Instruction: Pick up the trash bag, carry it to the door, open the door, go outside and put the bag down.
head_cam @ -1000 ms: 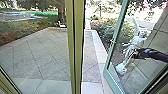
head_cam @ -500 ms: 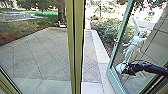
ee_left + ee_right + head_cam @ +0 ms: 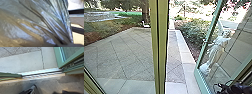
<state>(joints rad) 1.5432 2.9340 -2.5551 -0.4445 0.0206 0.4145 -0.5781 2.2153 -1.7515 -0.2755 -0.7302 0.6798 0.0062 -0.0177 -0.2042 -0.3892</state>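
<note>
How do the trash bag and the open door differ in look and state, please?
The trash bag is a soft, glossy film, dark with bluish and tan sheen, while the door is clear glass in a pale green frame.
The bag is creased, its folds drawing together toward one side; the door is flat, with straight, stiff edges.
The bag's film is bunched up, whereas the door stands swung open toward the paving.

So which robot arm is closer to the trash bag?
Left: its wrist is close to the bag. The right arm is farther off, by the open door.
</note>
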